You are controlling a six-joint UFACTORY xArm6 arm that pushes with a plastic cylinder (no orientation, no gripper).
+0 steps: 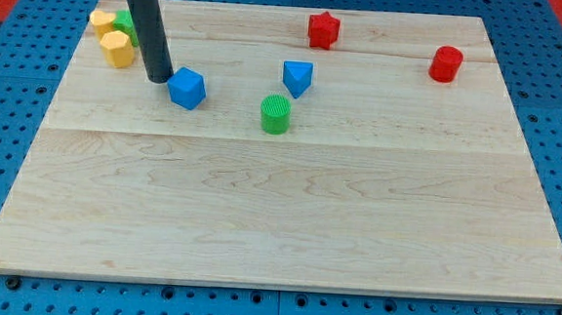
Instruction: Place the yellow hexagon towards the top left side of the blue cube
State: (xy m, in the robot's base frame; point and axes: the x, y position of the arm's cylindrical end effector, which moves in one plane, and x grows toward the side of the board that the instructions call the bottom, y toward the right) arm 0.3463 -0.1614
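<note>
Presently, my tip rests on the bench in the upper left of the frame, just to the left of the blue cube and close to touching it; I cannot tell whether contact exists. I carry no claw: the arm ends in a plain rod, so nothing opens, closes or holds.

The yellow hexagon sits further toward the upper left, near the bench's left edge. A second yellow block lies just above it, and a green block, partly hidden behind my rod, stands beside both. All three are crowded together.

Risks, as I judge them:
- With my tip so near the blue cube, any drift toward the frame's right would push the cube and shift the reference position.
- Reaching the hexagon's far side means passing through the cluster; the second yellow block or the green block could be dragged along.
- A push from the wrong angle could send the hexagon off the nearby left edge.

The blue triangular block, green cylinder, red star and red cylinder lie well apart and pose no concern.
</note>
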